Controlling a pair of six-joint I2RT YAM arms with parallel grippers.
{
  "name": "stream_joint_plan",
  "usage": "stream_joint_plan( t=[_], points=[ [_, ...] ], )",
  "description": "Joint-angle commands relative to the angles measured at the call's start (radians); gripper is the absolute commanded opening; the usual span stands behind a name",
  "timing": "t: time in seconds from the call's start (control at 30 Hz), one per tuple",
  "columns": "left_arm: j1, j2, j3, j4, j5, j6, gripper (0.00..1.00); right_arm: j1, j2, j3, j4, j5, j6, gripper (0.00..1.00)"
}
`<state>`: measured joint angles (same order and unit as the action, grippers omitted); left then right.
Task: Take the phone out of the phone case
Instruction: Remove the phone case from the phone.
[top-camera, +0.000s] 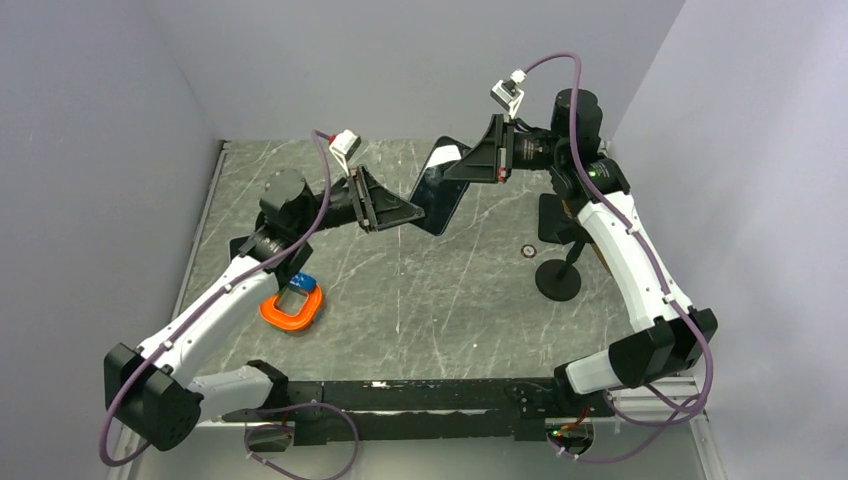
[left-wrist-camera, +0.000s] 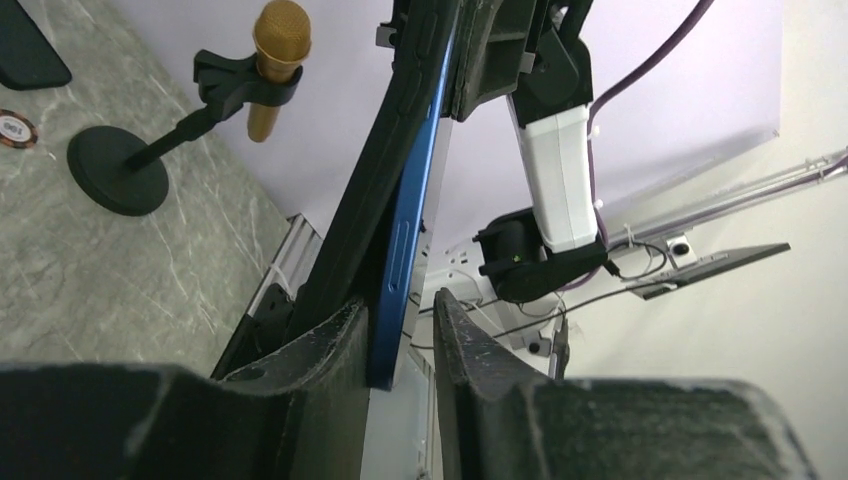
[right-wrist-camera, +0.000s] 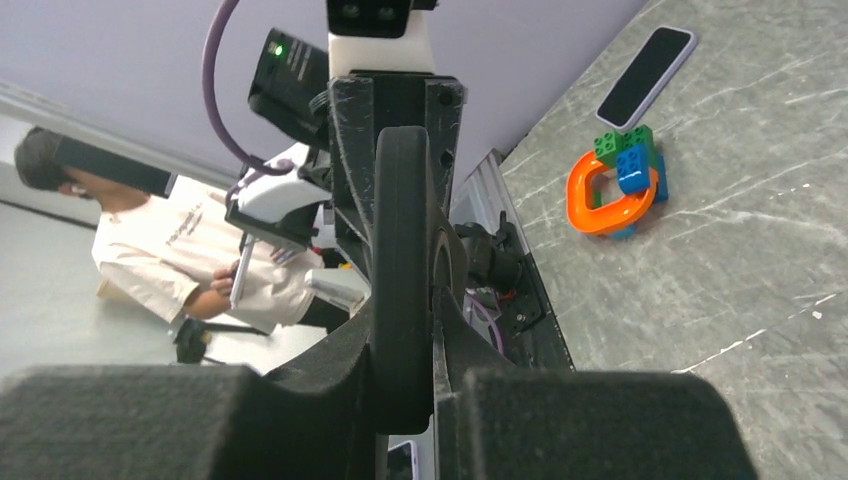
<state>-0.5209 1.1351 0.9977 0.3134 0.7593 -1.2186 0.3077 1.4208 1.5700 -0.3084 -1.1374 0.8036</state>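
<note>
1. The phone (left-wrist-camera: 398, 260) and the phone case (left-wrist-camera: 355, 200) hang in the air above the far middle of the table (top-camera: 450, 300), tilted and slung between the two arms.
2. The right gripper (right-wrist-camera: 405, 330) holds the upper end, with its fingers pressed together on the black edge of the case.
3. The left gripper (left-wrist-camera: 398, 300) is at the lower end, one finger on each side of the phone's corner. A thin sliver of light shows between the blue edge and one finger, so I cannot tell whether it is pinching.
4. In the left wrist view, the blue side of the phone with its buttons shows bare beside the black case.
5. An orange ring (top-camera: 292, 308) with toy blocks (right-wrist-camera: 628, 160) lies on the table near the left arm.
6. A gold microphone (left-wrist-camera: 270, 60) on a black stand stands on the right side of the table, with a small chip (top-camera: 527, 250) beside it.
7. A second phone (right-wrist-camera: 645, 75) lies flat on the table beyond the ring.
</note>
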Motion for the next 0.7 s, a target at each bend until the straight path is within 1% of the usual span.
stream_joint_plan(
  t=[0.0, 0.03, 0.07, 0.1, 0.17, 0.27, 0.3, 0.33, 0.37, 0.43, 0.47, 0.53, 0.57, 0.67],
  points=[
    [-0.008, 0.048, 0.116, 0.049, 0.075, 0.025, 0.3, 0.054, 0.022, 0.082, -0.034, -0.142, -0.062, 0.0],
    [-0.019, 0.056, 0.122, 0.049, 0.082, 0.027, 0.28, 0.071, 0.035, 0.099, -0.044, -0.145, -0.068, 0.0],
    [-0.026, 0.063, 0.127, 0.054, 0.085, 0.026, 0.25, 0.085, 0.048, 0.116, -0.056, -0.149, -0.079, 0.0],
    [-0.031, 0.068, 0.131, 0.059, 0.087, 0.024, 0.2, 0.096, 0.061, 0.132, -0.08, -0.145, -0.097, 0.0],
    [-0.033, 0.074, 0.134, 0.065, 0.084, 0.019, 0.08, 0.109, 0.085, 0.168, -0.146, -0.134, -0.143, 0.0],
    [-0.032, 0.061, 0.14, 0.045, 0.046, 0.034, 0.0, 0.11, 0.105, 0.208, -0.218, -0.09, -0.18, 0.0],
    [-0.032, 0.053, 0.138, 0.034, 0.024, 0.042, 0.0, 0.11, 0.103, 0.211, -0.23, -0.07, -0.182, 0.05],
    [-0.031, 0.042, 0.134, 0.022, -0.002, 0.046, 0.0, 0.109, 0.093, 0.201, -0.224, -0.04, -0.171, 0.2],
    [-0.028, 0.03, 0.125, 0.013, -0.031, 0.039, 0.0, 0.11, 0.079, 0.177, -0.187, -0.026, -0.141, 0.31],
    [-0.018, 0.007, 0.09, 0.043, -0.083, -0.01, 0.0, 0.109, 0.04, 0.117, -0.085, -0.001, -0.064, 0.53],
    [-0.014, -0.004, 0.066, 0.071, -0.107, -0.047, 0.0, 0.109, 0.019, 0.08, -0.031, 0.014, -0.028, 0.62],
    [-0.003, -0.022, 0.027, 0.132, -0.151, -0.121, 0.0, 0.108, -0.022, 0.014, 0.056, 0.049, 0.024, 0.75],
    [0.002, -0.03, 0.013, 0.155, -0.167, -0.164, 0.0, 0.108, -0.042, -0.016, 0.085, 0.068, 0.038, 0.79],
    [0.016, -0.046, 0.001, 0.186, -0.206, -0.209, 0.0, 0.108, -0.093, -0.088, 0.092, 0.117, 0.028, 0.84]
  ],
)
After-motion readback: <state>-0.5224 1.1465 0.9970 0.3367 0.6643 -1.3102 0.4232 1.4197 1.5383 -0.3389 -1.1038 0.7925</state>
